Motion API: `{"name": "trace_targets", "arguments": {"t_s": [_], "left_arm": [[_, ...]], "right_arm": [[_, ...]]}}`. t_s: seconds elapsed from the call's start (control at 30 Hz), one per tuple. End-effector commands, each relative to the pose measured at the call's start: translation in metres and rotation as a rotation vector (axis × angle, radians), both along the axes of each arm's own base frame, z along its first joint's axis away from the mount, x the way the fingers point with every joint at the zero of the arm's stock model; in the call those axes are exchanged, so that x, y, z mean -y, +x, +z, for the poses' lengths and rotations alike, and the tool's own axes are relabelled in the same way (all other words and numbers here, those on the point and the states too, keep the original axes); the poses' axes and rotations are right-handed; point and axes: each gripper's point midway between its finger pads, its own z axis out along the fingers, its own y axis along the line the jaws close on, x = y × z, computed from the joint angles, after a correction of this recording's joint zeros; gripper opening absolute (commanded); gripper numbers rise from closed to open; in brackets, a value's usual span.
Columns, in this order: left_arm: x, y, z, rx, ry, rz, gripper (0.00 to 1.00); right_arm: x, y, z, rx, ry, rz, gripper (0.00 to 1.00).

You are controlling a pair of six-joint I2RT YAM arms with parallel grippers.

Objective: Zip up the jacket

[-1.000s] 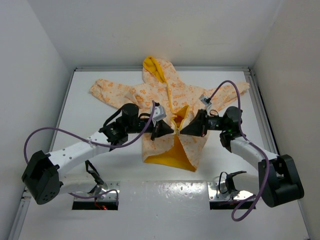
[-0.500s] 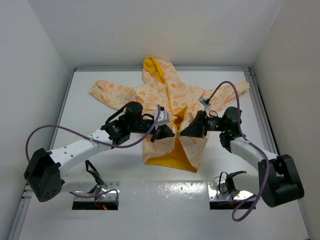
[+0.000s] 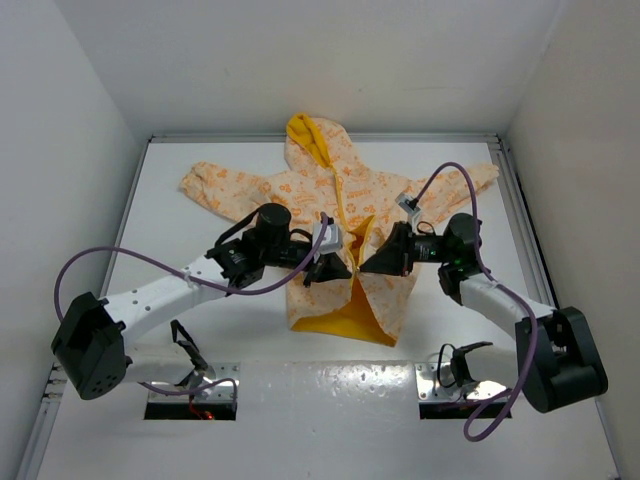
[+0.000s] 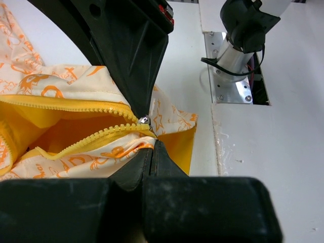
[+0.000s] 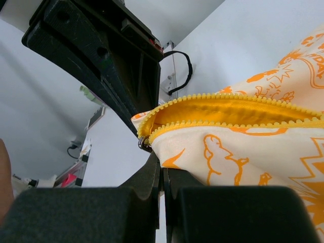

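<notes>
Jacket (image 3: 305, 188), seemingly outspread, on white table (image 3: 230, 150)

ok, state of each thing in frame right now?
jacket: spread on the table, sleeves out, front open, lining showing
zipper: undone, teeth rows apart, meeting at the slider
left hand: shut on the jacket by the slider
right hand: shut on the jacket by the slider

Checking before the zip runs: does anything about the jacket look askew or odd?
Nothing torn. The jacket front gapes low down, yellow lining showing, bunched where the left pincer and right pincer pinch it.
</notes>
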Motion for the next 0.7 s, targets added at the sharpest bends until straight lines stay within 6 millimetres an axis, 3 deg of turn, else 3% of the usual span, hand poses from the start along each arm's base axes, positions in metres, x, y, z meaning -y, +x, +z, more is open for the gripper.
{"name": "trace_targets", "arguments": {"t_s": [0.0, 0.37, 0.67], "left_arm": [[0.003, -0.019, -0.012, -0.041, 0.047, -0.066, 0.00], [0.001, -0.016, -0.028, -0.062, 0.100, -0.024, 0.00], [0.000, -0.026, -0.039, -0.097, 0.122, -0.037, 0.00]], "right_arm": [[0.000, 0.023, 0.035, 0.178, 0.045, -0.062, 0.00], [0.001, 0.022, 0.043, 0.173, 0.056, -0.063, 0.00], [0.002, 0.025, 0.053, 0.174, 0.067, -0.074, 0.00]]}}
